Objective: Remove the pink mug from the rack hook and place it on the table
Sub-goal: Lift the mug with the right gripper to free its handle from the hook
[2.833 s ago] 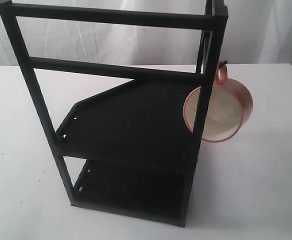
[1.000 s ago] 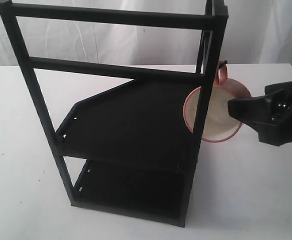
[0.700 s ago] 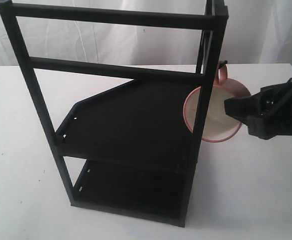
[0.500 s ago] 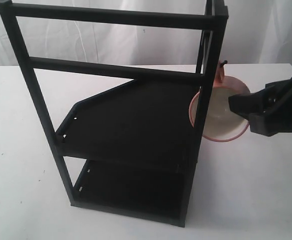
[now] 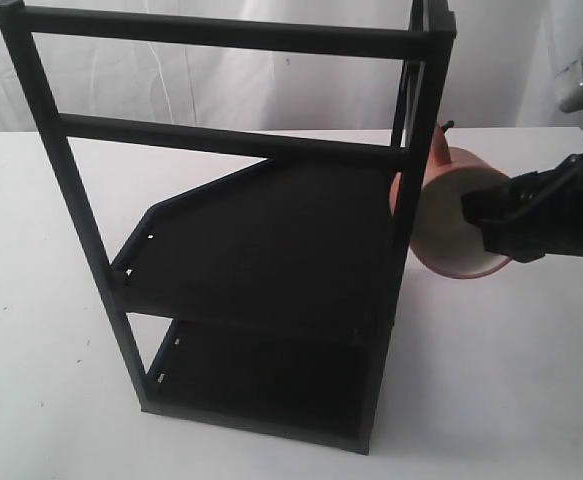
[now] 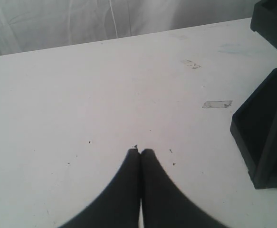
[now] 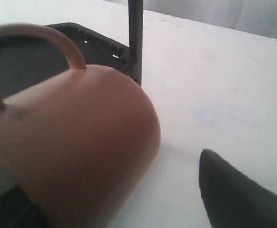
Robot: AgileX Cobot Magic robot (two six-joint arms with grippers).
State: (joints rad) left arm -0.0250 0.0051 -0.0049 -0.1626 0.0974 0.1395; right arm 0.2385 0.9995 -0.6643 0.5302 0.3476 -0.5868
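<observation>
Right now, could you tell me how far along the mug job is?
Done: the right gripper is at the rim of the pink mug. Not yet in hand: the mug is tilted beside the rack hook; I cannot tell if it is free. Left: setting it on the table.

the left gripper has its two fingers pressed tight together. the right gripper reaches in level from the right, jaws parted, both fingers visible to its wrist camera, one partly hidden by the mug.
</observation>
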